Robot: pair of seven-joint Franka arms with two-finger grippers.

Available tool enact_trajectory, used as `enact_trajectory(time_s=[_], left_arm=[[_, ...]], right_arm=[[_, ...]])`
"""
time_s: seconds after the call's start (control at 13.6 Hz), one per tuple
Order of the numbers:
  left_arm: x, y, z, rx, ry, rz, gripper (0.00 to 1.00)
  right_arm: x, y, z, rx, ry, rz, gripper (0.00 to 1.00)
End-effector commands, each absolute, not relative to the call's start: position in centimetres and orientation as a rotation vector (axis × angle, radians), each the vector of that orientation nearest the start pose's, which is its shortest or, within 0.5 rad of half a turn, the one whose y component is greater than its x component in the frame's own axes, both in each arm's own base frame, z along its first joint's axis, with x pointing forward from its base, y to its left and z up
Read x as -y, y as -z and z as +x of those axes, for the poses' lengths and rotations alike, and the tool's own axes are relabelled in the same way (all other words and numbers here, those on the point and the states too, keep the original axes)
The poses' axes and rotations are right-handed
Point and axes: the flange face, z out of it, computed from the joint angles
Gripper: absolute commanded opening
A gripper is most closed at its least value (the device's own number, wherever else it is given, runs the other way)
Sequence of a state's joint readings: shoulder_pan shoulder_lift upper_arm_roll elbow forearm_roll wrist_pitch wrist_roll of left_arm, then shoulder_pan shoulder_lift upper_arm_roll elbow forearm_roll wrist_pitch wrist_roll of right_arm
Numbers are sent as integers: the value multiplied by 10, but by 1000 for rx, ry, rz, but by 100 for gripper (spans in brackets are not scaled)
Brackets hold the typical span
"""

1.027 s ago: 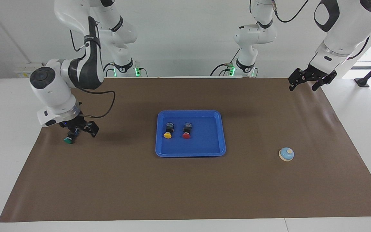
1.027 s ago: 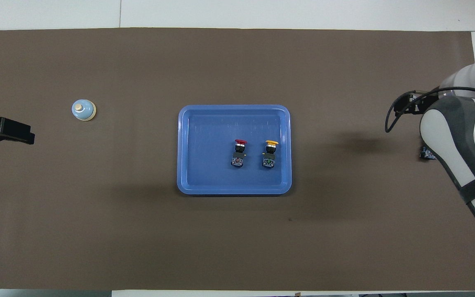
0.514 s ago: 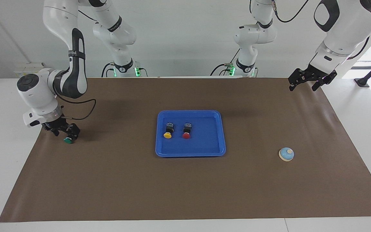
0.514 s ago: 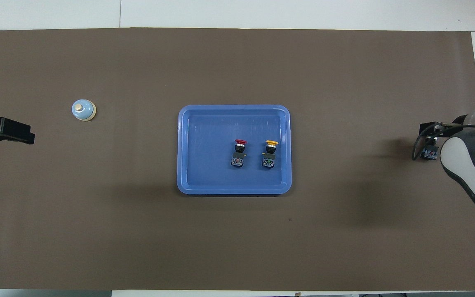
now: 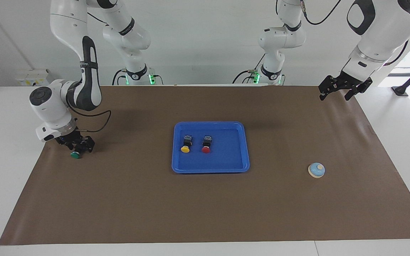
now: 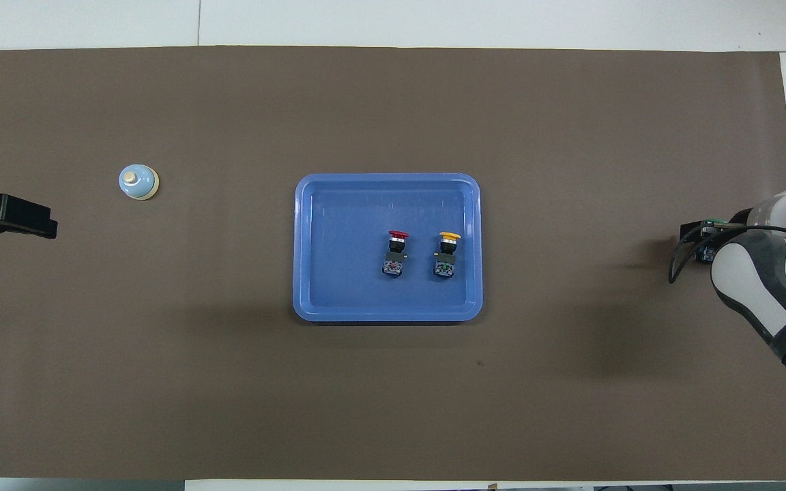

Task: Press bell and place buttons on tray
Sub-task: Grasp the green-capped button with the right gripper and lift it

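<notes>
Green button [image 5: 75, 154] under my right gripper [image 5: 78, 146]: light, rigid, slick cap, so grab the black body. Can't tell if I'm gripping it; left gripper [image 5: 340, 88] waits released.

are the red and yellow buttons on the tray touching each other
Apart. The overhead view shows blue tray floor between the red button and the yellow button.
</notes>
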State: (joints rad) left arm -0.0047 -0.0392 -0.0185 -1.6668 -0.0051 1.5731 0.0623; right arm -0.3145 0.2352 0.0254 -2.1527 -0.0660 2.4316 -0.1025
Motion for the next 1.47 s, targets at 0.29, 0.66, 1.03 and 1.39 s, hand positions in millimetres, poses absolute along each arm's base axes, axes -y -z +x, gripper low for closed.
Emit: enact_trajectory(time_s=[0.29, 0.66, 1.03, 1.39], left_arm=[[12, -605, 536, -144, -87, -3133, 100], [12, -605, 536, -144, -87, -3133, 100], [12, -605, 536, -144, -84, -3133, 100], [12, -605, 536, -144, -87, -3133, 100]], right_arm=[[169, -302, 535, -100, 60, -3194, 0], [93, -371, 590, -152, -1, -3172, 0], [-105, -428, 616, -340, -69, -3151, 0], [-329, -435, 556, -385, -41, -3084, 0]])
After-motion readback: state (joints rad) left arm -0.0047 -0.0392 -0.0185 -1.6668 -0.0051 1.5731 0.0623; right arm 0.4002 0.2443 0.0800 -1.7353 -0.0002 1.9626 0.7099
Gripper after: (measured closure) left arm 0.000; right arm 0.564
